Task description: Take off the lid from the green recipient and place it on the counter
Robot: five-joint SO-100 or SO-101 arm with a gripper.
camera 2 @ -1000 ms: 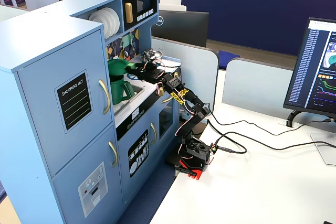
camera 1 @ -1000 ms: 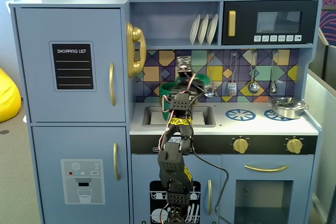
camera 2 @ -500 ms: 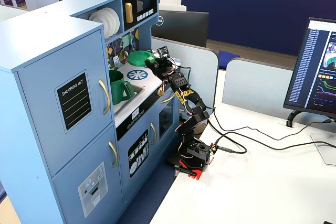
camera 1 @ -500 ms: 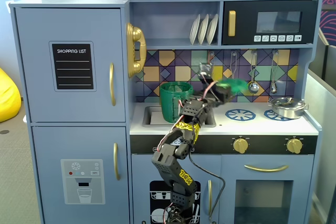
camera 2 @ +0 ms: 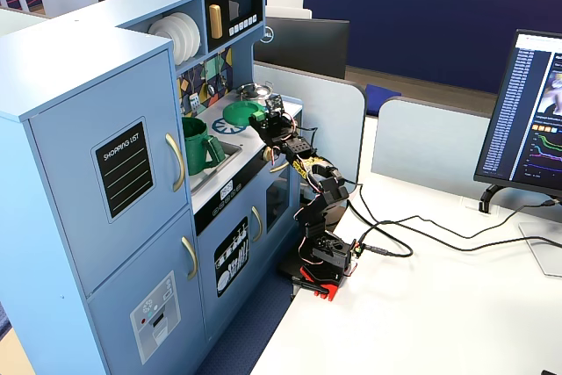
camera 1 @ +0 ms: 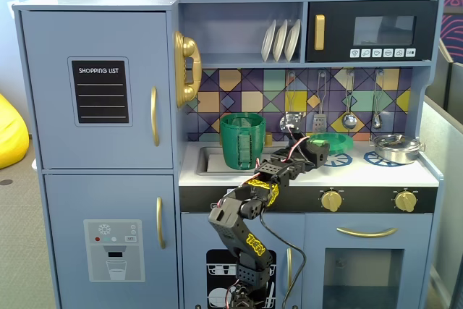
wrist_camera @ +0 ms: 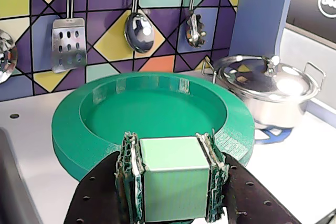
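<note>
The lid [wrist_camera: 157, 111] is a round green disc with a pale green square knob [wrist_camera: 170, 182]. My gripper [wrist_camera: 170, 142] is shut on that knob and holds the lid low over the white counter [camera 1: 362, 174], its hollow side facing the wrist camera. I cannot tell whether the lid touches the counter. In a fixed view the lid [camera 1: 336, 141] is right of the green recipient [camera 1: 242, 140], which stands open in the sink. In another fixed view the lid [camera 2: 239, 112], the gripper [camera 2: 268, 116] and the recipient [camera 2: 198, 147] also show.
A steel pot with its lid [wrist_camera: 268, 90] stands just right of the green lid, on a blue burner ring [camera 1: 381, 158]. Utensils [wrist_camera: 138, 27] hang on the tiled back wall. The grey sink [camera 1: 210, 161] lies at the left.
</note>
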